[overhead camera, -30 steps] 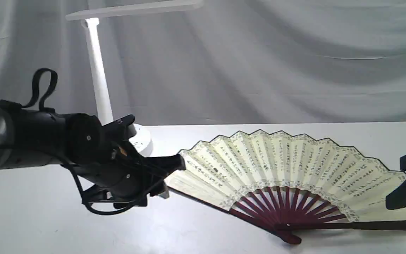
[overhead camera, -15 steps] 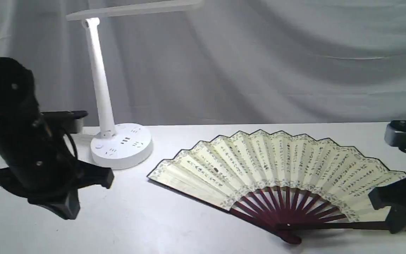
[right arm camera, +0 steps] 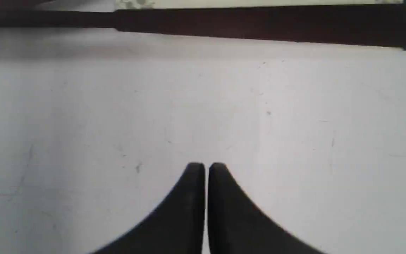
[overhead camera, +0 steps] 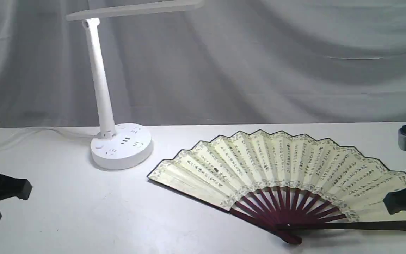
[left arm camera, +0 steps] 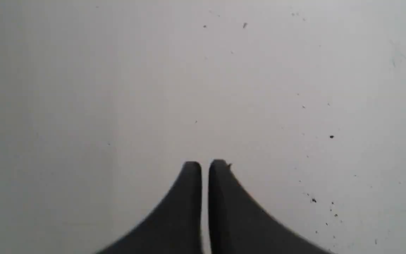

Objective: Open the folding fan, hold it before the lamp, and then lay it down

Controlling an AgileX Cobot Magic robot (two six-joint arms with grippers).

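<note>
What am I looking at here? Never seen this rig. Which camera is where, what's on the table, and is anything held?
It is a robot with two arms, each ending in a two-finger gripper. The wide picture comes from a camera off the arms, facing the table. In it the arms show only as dark shapes at the left and right edges. The other two pictures come from cameras on the wrists, looking past the fingers.

On the table lies a fan, spread open and flat. A white lamp stands to its left in the wide picture, before a grey curtain.

The left gripper is shut over bare table. The right gripper is also shut, clear of the fan's dark guard. Neither holds anything.
</note>
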